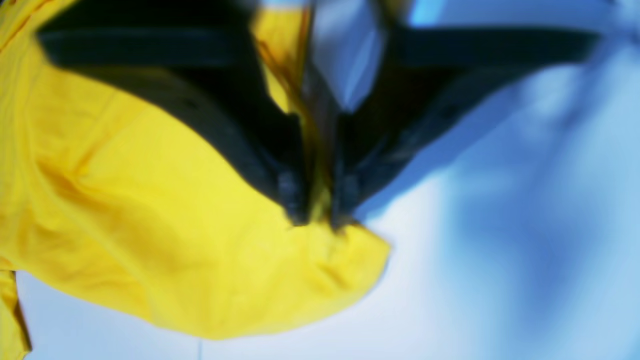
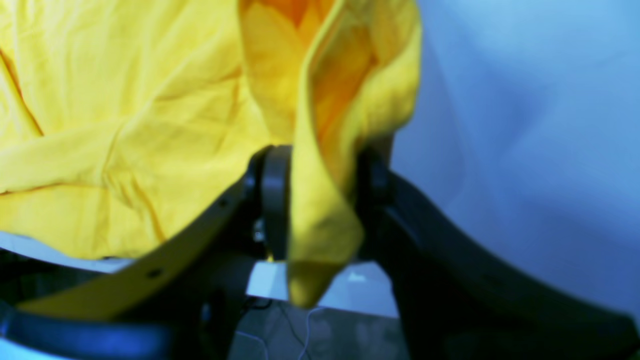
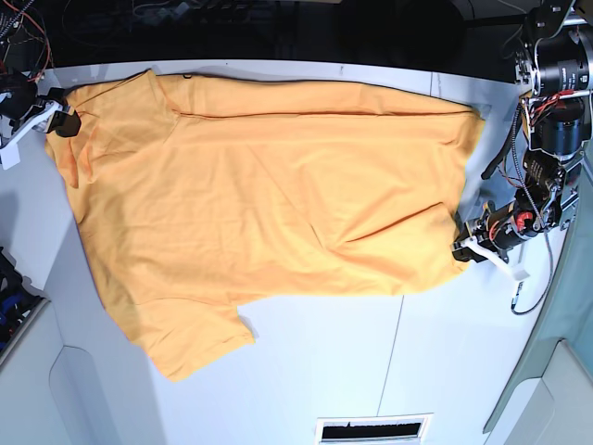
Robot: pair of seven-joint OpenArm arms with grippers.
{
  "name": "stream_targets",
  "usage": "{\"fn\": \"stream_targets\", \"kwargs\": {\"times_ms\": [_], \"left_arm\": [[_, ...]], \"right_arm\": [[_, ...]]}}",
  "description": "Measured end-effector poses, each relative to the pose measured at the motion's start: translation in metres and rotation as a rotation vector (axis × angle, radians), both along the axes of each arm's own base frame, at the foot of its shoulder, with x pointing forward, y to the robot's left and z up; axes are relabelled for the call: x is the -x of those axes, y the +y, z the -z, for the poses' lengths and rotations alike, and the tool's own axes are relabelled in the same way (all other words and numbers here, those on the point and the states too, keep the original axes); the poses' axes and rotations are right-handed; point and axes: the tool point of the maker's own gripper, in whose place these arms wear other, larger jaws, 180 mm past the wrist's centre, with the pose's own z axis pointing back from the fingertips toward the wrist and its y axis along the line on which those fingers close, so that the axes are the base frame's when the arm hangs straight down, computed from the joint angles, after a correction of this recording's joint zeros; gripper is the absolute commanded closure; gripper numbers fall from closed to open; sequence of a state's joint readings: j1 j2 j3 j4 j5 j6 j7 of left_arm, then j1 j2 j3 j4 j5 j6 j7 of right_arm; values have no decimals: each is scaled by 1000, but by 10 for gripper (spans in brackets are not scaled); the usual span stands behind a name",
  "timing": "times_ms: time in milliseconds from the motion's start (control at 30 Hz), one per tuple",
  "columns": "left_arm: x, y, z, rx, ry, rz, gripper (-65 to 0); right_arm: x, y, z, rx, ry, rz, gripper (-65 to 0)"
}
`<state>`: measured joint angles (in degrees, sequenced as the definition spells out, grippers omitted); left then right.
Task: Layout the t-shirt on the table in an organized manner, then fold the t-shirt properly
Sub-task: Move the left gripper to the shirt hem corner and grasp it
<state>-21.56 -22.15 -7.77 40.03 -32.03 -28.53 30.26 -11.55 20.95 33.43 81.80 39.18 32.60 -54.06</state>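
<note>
Between both grippers: t-shirt (image 3: 269, 195), L (image 1: 317, 220) & R (image 2: 320, 200) pinching edges.

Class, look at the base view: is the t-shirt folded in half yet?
No, the t-shirt lies spread open across the table.

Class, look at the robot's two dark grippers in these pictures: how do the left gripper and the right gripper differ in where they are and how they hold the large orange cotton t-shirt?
The dark left gripper pinches a thin corner of the orange cotton t-shirt with jaws nearly touching; the dark right gripper holds a thicker fold with jaws wider apart. In the base view, the left gripper sits at the shirt's right edge, lower down, and the right gripper at its top left corner. Both grip the shirt's edge over the white table.
</note>
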Motion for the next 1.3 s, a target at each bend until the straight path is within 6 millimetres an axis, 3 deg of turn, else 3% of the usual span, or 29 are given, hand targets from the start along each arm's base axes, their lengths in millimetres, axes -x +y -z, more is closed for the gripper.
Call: {"fn": "stream_targets", "kwargs": {"times_ms": [100,233,433,567,733,867,1033,1167,1300], "left_arm": [[-7,-11,0,-21,-41,27,0],[-20,-11,-11,-47,-68,38,0],[-71,-6,-62,-96,-186,56,0],[-88,-9,-82,-115,-242,69,0],[-104,-32,-96,-170,-296,166,-261],[-98,-43,-84,-185,-258,216,-281],[-84,-34,-71,-205,-151,242,-281],[-70,-40,-71,-124,-129,313,-280],[-55,-19,-64,-106,-107,285,-280]], "right_arm": [[0,0,0,0,0,0,-193],[0,0,0,1,-2,1,-193],[-1,0,0,0,-3,1,-193],[-2,3,-2,-20,-14,6,-193],[-3,4,-3,-28,-20,8,-193],[-4,5,-3,-33,-24,9,-193],[-10,3,-8,-38,-61,26,-193],[-30,-13,-24,-24,-143,84,-193],[-58,-28,-46,0,-249,129,-199]]}}
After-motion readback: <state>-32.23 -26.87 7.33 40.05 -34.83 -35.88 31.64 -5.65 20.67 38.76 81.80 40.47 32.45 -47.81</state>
